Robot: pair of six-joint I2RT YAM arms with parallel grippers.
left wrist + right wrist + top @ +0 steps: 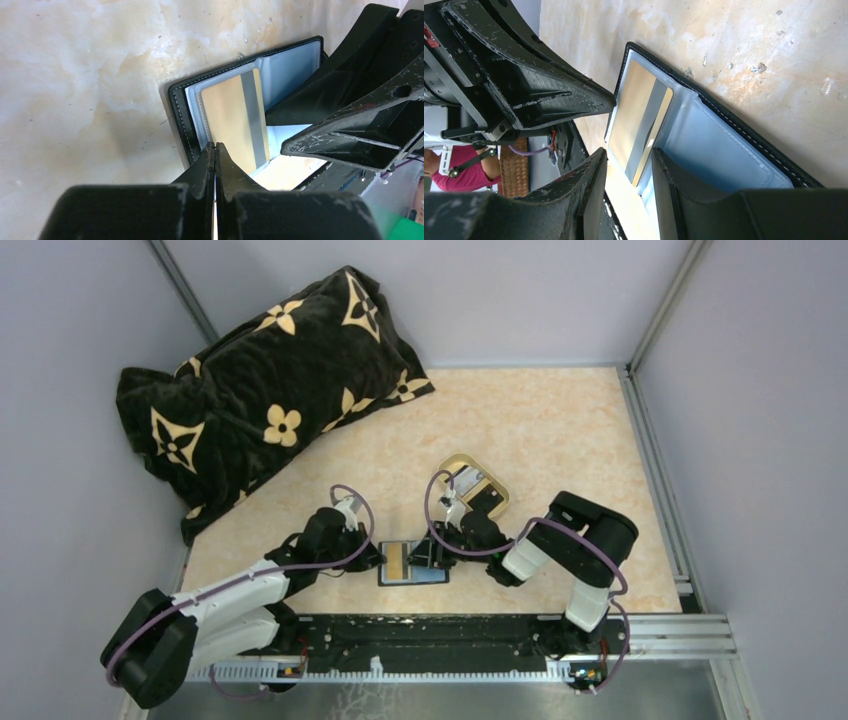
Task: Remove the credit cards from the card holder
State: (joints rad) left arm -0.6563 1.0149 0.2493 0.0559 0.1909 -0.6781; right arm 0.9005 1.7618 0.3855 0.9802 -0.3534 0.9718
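Card holder (413, 563) lies open between clenched left claw (215, 146) and parted right claw (629, 156).

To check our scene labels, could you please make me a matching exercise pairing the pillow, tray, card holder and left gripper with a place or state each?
Things:
1. pillow
2. tray
3. card holder
4. left gripper

Places or states:
A. shut
B. lying open and flat
C. in the far left corner
D. gold-rimmed, near the centre

Pairs: 1-C, 2-D, 3-B, 4-A
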